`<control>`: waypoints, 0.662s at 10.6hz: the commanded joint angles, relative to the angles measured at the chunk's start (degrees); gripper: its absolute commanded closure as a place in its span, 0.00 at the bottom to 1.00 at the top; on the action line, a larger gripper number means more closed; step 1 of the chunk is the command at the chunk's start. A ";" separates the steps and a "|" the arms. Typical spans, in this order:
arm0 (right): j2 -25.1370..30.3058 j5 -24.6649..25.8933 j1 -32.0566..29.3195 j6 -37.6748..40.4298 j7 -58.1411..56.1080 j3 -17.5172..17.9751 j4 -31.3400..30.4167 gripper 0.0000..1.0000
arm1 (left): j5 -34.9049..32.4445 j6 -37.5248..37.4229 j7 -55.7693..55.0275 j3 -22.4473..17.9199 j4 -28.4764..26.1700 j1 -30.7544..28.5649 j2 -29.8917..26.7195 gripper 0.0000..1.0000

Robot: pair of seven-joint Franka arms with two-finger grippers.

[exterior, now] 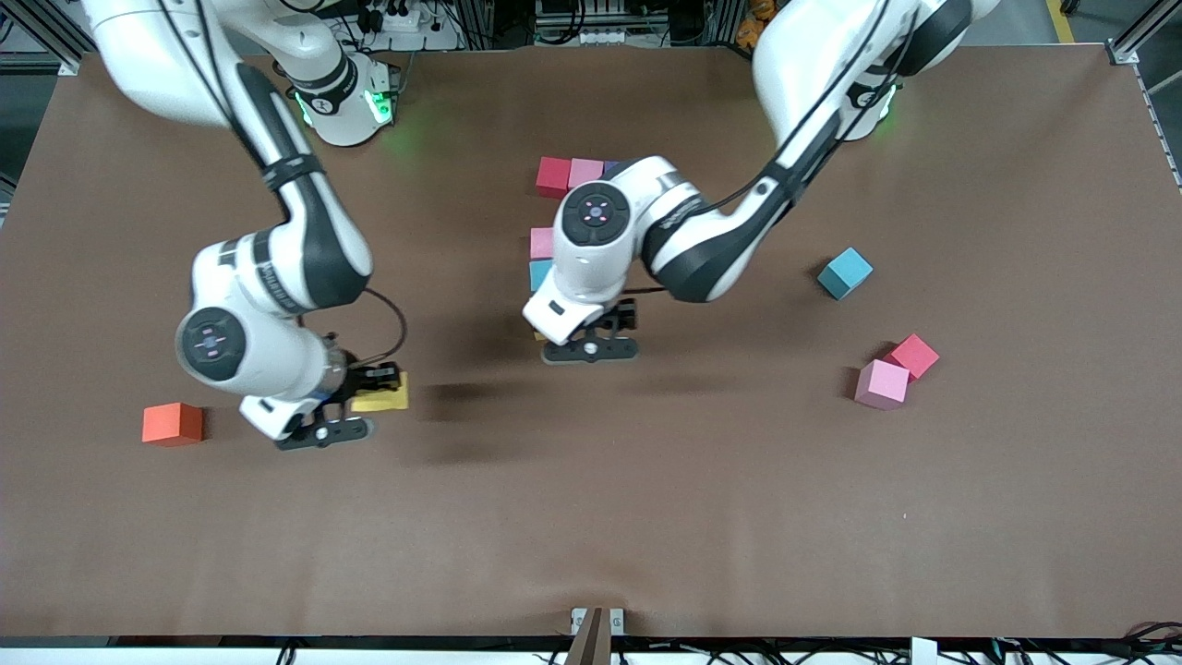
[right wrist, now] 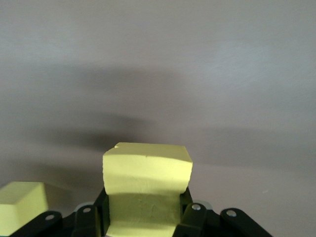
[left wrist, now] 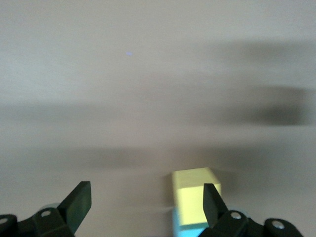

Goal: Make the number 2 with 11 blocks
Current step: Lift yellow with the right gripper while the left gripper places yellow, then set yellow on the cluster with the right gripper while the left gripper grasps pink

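We see the right gripper (right wrist: 148, 217) with its fingers clamped on a yellow block (right wrist: 147, 173), squeezing the foam, over the worktop (exterior: 646, 517) toward the right arm's end, near an orange block (exterior: 172, 424). The left gripper (left wrist: 148, 205) spreads its fingers wide and holds nothing, with another yellow block (left wrist: 193, 195) just beside one finger. It hangs over the partly built number 2 (exterior: 563, 185), where red, pink and light blue blocks show. A teal block (exterior: 845, 272), a pink block (exterior: 881, 384) and a red block (exterior: 916, 355) lie toward the left arm's end.
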State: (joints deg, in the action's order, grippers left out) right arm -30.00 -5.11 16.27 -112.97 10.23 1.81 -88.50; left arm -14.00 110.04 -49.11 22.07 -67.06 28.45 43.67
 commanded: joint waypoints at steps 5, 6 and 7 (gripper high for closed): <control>2.05 0.63 15.53 0.11 40.15 -0.49 -0.01 1.00 | 1.17 -1.41 26.14 0.77 -30.47 -21.39 -25.36 0.00; 2.05 2.11 17.20 0.46 46.22 -0.40 0.08 1.00 | 1.09 -1.32 29.30 0.95 -33.54 -24.81 -27.12 0.00; 1.97 2.30 18.61 0.29 51.76 -0.32 0.16 1.00 | 1.08 -0.53 32.38 0.95 -36.45 -27.89 -28.62 0.00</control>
State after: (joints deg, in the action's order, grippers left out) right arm -28.88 -4.21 33.09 -113.09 54.29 1.74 -88.10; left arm -13.96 107.17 -20.80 22.25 -95.93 4.85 19.94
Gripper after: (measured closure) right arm 0.445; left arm 0.000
